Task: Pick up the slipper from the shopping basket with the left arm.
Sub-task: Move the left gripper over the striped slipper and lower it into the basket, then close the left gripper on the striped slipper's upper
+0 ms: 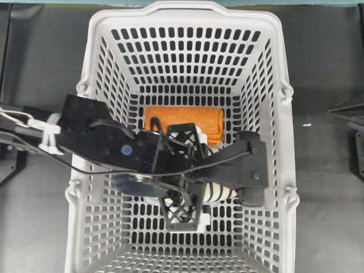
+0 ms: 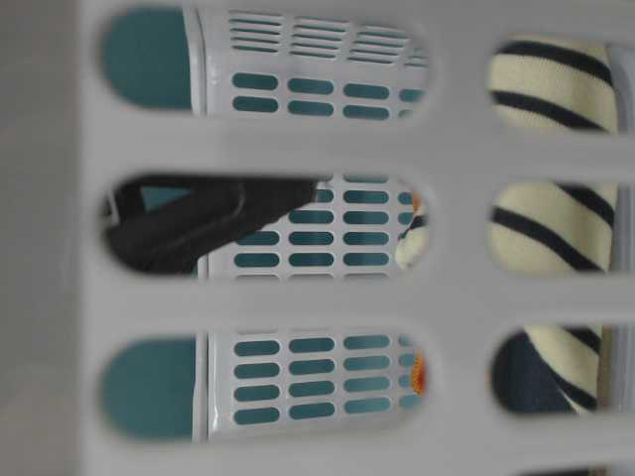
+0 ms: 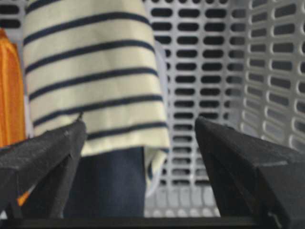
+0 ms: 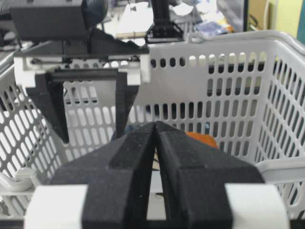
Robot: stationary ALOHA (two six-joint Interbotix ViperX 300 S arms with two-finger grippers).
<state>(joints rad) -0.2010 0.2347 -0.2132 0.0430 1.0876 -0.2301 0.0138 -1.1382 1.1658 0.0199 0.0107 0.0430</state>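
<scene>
I see the shopping basket filling most of the overhead view, and two things lie on its perforated floor. The folded orange cloth is near the far wall. The slipper lies just in front of the cloth, near the right wall, and most of it is covered from above by the left arm, which reaches into the basket from the left side.

From the left wrist camera I see the slipper clearly: the cream upper with navy stripes, the dark insole under it, and the orange cloth touching its left edge. The left gripper stands with its jaws wide apart, one finger at each side of the picture, and they hold nothing. I cannot tell whether the left finger touches the slipper.

The right gripper stays outside the basket, pointing at its wall, with both fingers pressed together and nothing between them.
</scene>
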